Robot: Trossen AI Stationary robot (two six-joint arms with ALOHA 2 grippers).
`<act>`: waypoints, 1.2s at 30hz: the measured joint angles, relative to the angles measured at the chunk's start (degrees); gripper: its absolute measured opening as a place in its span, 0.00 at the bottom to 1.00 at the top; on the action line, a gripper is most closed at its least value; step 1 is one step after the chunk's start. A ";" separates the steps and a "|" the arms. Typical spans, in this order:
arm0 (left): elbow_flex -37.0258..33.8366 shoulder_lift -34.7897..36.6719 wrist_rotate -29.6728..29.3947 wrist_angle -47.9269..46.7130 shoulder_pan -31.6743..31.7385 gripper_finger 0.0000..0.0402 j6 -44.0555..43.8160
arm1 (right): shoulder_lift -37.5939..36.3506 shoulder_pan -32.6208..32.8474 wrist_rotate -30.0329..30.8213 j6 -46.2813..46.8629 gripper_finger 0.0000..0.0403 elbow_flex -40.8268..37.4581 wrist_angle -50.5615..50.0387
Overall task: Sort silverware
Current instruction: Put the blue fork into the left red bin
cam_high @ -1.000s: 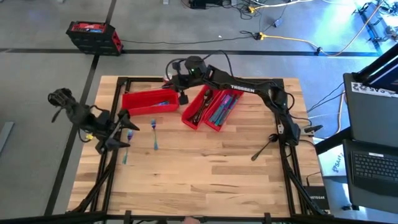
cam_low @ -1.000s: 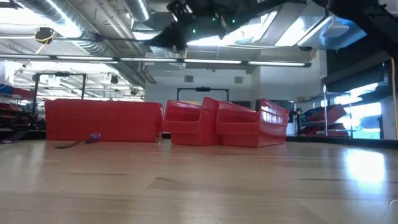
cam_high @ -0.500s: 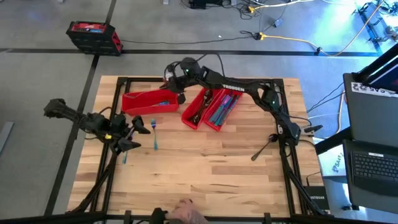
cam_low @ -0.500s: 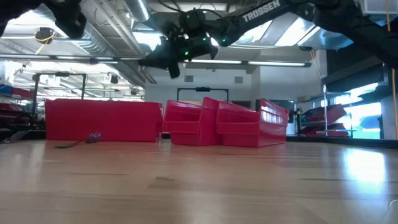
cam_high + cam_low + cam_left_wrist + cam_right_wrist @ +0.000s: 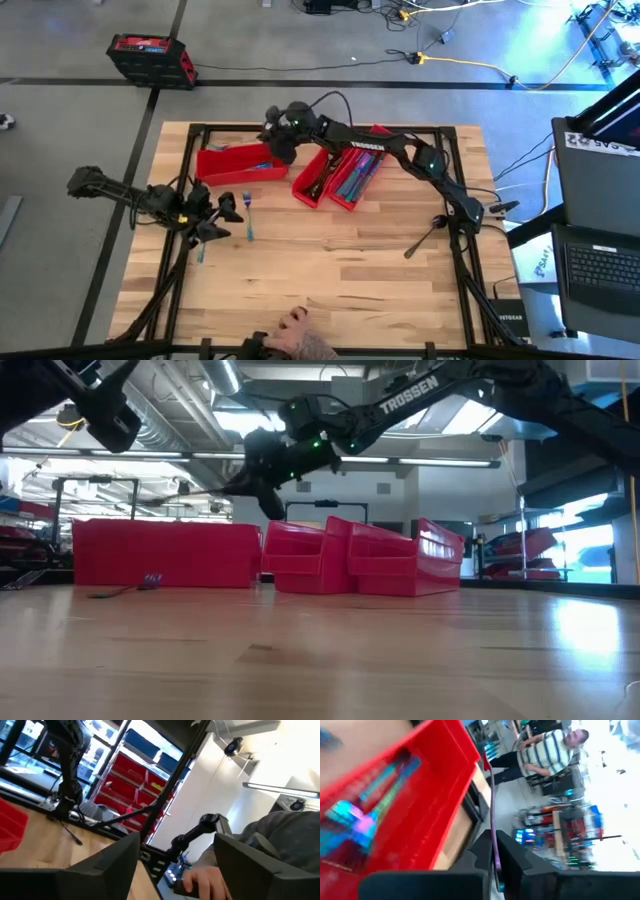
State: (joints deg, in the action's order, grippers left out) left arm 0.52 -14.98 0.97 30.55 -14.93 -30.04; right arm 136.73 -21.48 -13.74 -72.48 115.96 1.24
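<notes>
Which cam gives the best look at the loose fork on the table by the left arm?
High view: the fork lies fully visible on the table, beside the left pincer. Low view shows only a small distant sliver before the red bin. The right wrist view shows only a blurred part of it, the left wrist view none.

On the table [image 5: 330,270], one bin [image 5: 232,163] is sitting at the far left, with two more bins [image 5: 340,175] lying side by side to its right. A fork [image 5: 248,215] is lying in front of the left bin, beside the left gripper [image 5: 222,217]; the right gripper [image 5: 277,141] is hanging above that bin's far end.
</notes>
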 joint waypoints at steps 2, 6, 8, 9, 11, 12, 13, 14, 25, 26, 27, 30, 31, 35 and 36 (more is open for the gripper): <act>-0.01 -0.07 0.07 -0.52 0.52 0.59 0.04 | 0.78 0.61 1.75 -3.62 0.00 0.00 -0.70; -0.01 -0.12 0.04 -2.76 1.14 0.59 0.18 | 1.95 1.41 3.97 -8.30 0.00 -0.02 -1.13; -0.01 0.00 -0.03 -4.89 1.54 0.59 0.54 | 2.09 1.59 5.24 -10.45 0.00 -0.02 -1.20; -0.01 -0.07 -0.19 -5.57 1.74 0.59 0.50 | 2.09 1.63 5.71 -11.45 0.00 -0.02 -1.43; -0.01 -0.04 -0.82 -7.09 2.09 0.59 0.46 | 2.48 1.63 5.73 -13.40 0.00 -0.02 -1.07; -0.01 -0.04 -1.16 -7.47 2.24 0.59 0.44 | 2.61 1.64 5.96 -14.30 0.00 -0.02 -1.05; -0.01 -0.11 -1.43 -8.02 2.41 0.59 0.44 | 2.76 1.64 6.48 -15.06 0.00 -0.05 -1.54; -0.01 -0.13 -1.63 -8.01 2.60 0.59 0.46 | 3.13 1.64 6.60 -15.75 0.00 -0.09 -1.80; -0.01 -0.11 -2.74 -10.67 5.16 0.59 0.48 | 5.20 2.78 6.67 -17.97 0.00 -0.15 -2.87; -0.01 -0.11 -2.81 -10.72 5.36 0.59 0.46 | 5.27 2.79 6.67 -18.05 0.01 -0.15 -2.99; -0.01 -0.11 -2.91 -10.58 5.58 0.59 0.48 | 5.40 2.86 6.67 -18.11 0.01 -0.15 -2.72; -0.01 -0.11 -2.89 -10.49 6.15 0.59 0.76 | 5.48 2.87 6.69 -18.24 0.02 -0.15 -2.59; -0.01 -0.11 -2.90 -10.49 6.31 0.59 0.90 | 5.52 2.82 6.69 -18.24 0.02 -0.15 -2.79; -0.01 -0.11 -2.91 -10.61 6.87 0.59 0.96 | 5.61 2.74 6.76 -18.26 0.02 -0.15 -2.81; -0.01 -0.11 -2.92 -10.61 6.88 0.59 1.00 | 5.61 2.72 6.89 -18.26 0.02 -0.15 -2.78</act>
State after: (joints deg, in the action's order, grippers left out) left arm 0.51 -15.09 -1.95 19.93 -8.05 -29.05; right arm 142.34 -18.76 -6.85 -90.74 115.81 -1.54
